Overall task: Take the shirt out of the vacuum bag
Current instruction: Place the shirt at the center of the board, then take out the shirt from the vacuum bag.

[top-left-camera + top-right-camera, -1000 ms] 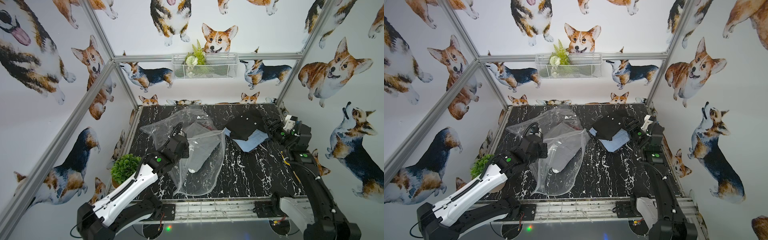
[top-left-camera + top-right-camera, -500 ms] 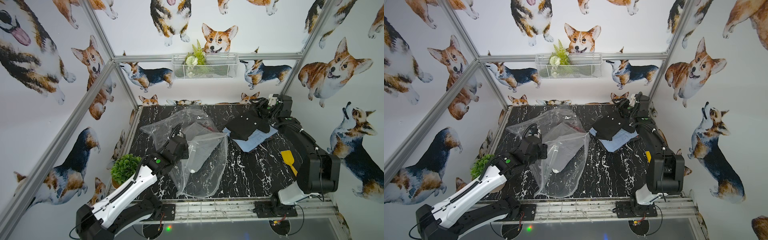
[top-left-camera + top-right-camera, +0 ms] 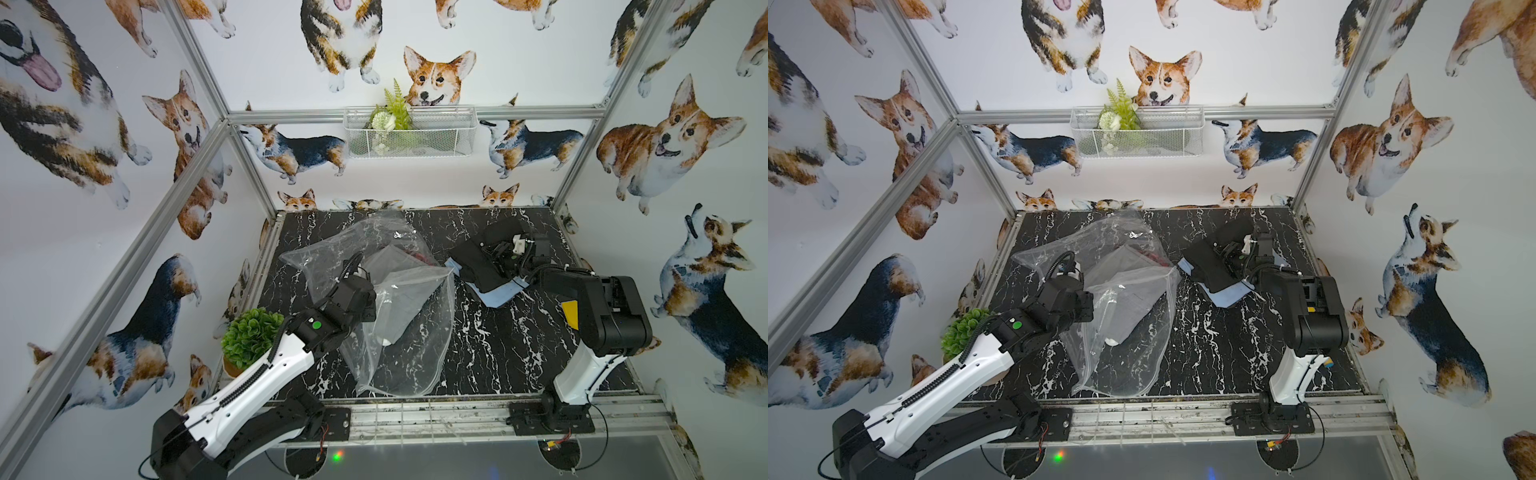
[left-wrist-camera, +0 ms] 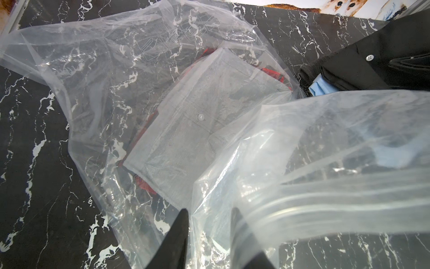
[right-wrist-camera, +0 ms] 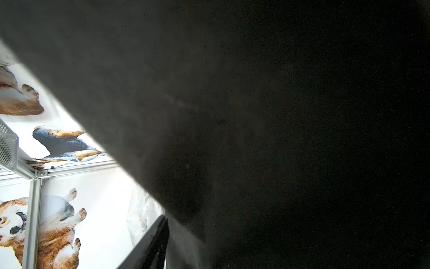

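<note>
**Shirt's out, bag film hung up on the left hand**

The black shirt (image 3: 478,266) is seen outside the bag (image 3: 415,320), off to its right, lying on a blue cloth (image 3: 498,296) on the counter (image 3: 498,357). The right hand (image 3: 503,254) is buried in the shirt. Its wrist view is blacked out by fabric, so how wide it's spread can't be told. The left hand (image 4: 209,209) is parted a fair bit with nothing pinched. Thin film sits in the gap, and the zip edge (image 4: 325,209) is draped over one finger.

So the step looks like taking hold, tbh. The left hand is best closed where it is, not moved sideways, or the bag gets dragged along. The shirt is best laid flat before it's gripped.

Contents: a grey folded piece (image 4: 209,121) with a bit of red beside it is seen through the plastic. Whether it sits in this bag or in a second one can't be made out.
</note>
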